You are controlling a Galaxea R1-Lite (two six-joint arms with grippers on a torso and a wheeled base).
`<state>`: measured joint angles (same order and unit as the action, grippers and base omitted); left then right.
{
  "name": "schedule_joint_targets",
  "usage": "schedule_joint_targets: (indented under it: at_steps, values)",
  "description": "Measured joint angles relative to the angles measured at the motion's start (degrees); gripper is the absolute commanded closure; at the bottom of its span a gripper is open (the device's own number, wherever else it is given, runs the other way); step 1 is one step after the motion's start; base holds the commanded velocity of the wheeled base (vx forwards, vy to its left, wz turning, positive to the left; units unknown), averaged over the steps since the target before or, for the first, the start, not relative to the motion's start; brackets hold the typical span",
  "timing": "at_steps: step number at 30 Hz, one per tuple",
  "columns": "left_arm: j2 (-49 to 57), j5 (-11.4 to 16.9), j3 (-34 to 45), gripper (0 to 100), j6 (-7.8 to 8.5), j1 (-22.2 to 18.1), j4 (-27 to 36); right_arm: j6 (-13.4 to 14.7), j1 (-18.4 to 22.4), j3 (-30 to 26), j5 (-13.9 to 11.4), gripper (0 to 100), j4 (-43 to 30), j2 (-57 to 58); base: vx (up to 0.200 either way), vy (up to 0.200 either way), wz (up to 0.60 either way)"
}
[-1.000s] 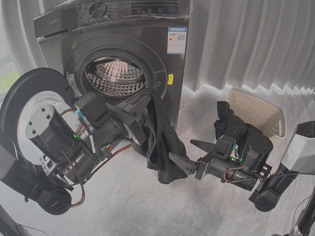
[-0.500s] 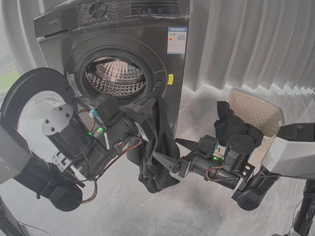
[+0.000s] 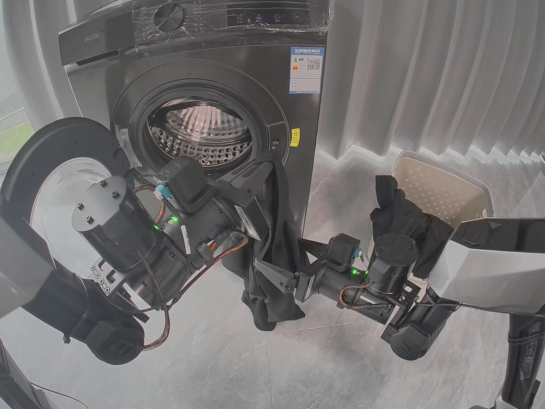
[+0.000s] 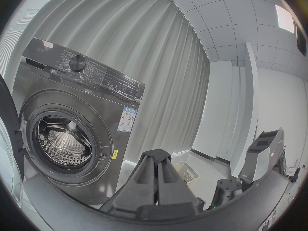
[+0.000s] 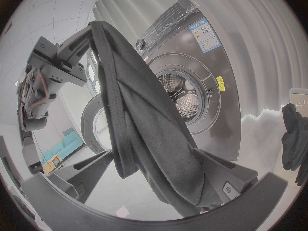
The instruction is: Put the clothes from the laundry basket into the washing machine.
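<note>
Satin grey metal washing machine (image 3: 306,143) w/ shiny perf. steel drum (image 3: 198,137), plastic film (image 3: 227,26). Matt blk cloth garment (image 3: 278,245). Cream plastic laundry basket (image 3: 448,191). Glossy tile floor (image 3: 227,364).

Grey stone-look tiled floor (image 3: 318,364), thin joints running across it. Bears a dark grey front-loading washing machine (image 3: 306,137), upright at the back, with its round door (image 3: 51,143) swung open toward the robot's left. Also bears a pale perforated laundry basket (image 3: 448,194), set to the machine's right, near it but apart, close against the white curtain (image 3: 426,63). Meets that curtain's hem along the back.
</note>
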<state>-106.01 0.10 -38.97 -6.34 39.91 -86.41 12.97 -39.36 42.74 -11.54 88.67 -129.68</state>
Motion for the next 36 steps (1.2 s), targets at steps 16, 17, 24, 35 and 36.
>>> schedule_joint_targets:
  at_steps: [16,17,24,35,36]
  values:
    - [2.21,0.06,-1.62,100,-0.12,0.35,-0.05,-0.13,1.79,5.05,0.22,0,0.04,-6.70,0.000,0.000,0.00]
    - [2.36,0.06,-1.62,100,-0.12,0.38,-0.02,-0.13,1.79,5.35,0.22,0,0.04,-6.97,0.000,0.000,0.00]
    - [3.17,0.06,-1.62,100,-0.15,0.41,0.00,-0.11,1.66,6.07,0.16,100,0.06,-7.85,0.000,0.000,0.00]
    - [2.26,-0.12,-3.36,100,-0.48,-1.50,0.46,-0.68,-0.27,-0.16,-0.02,100,0.04,-5.16,0.000,0.000,0.00]
    - [1.99,-0.21,-3.74,100,-0.52,-1.88,0.62,-0.74,-0.60,-1.38,-0.06,100,0.04,-4.33,0.000,0.000,0.00]
